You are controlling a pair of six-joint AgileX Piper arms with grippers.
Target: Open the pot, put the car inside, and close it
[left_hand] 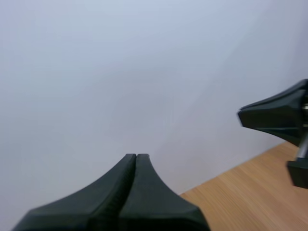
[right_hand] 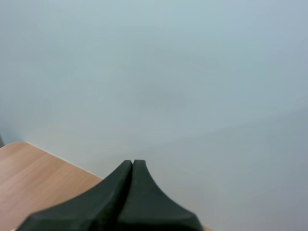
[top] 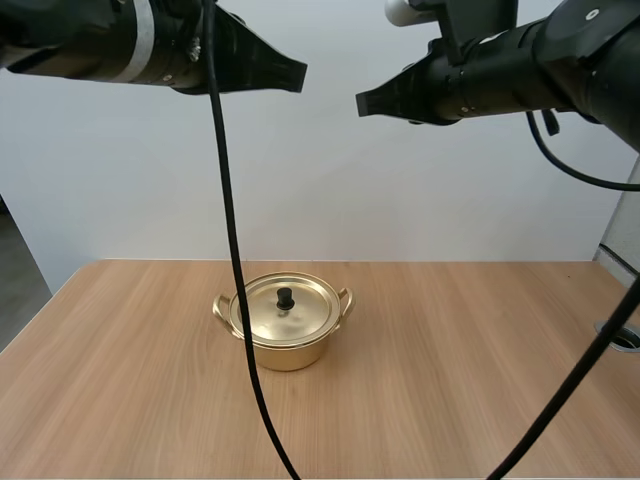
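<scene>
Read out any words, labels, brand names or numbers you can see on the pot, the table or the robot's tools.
There is no text to read.
The golden pot and its lid are plain metal with no brand or marking.
The wooden table shows only wood grain.
The left tool and the right tool are plain black and carry no lettering or numbers.

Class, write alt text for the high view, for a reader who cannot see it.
A gold pot with its lid on stands near the middle of a wooden table. Raised above it, the left gripper and right gripper point toward each other, both shut.
</scene>
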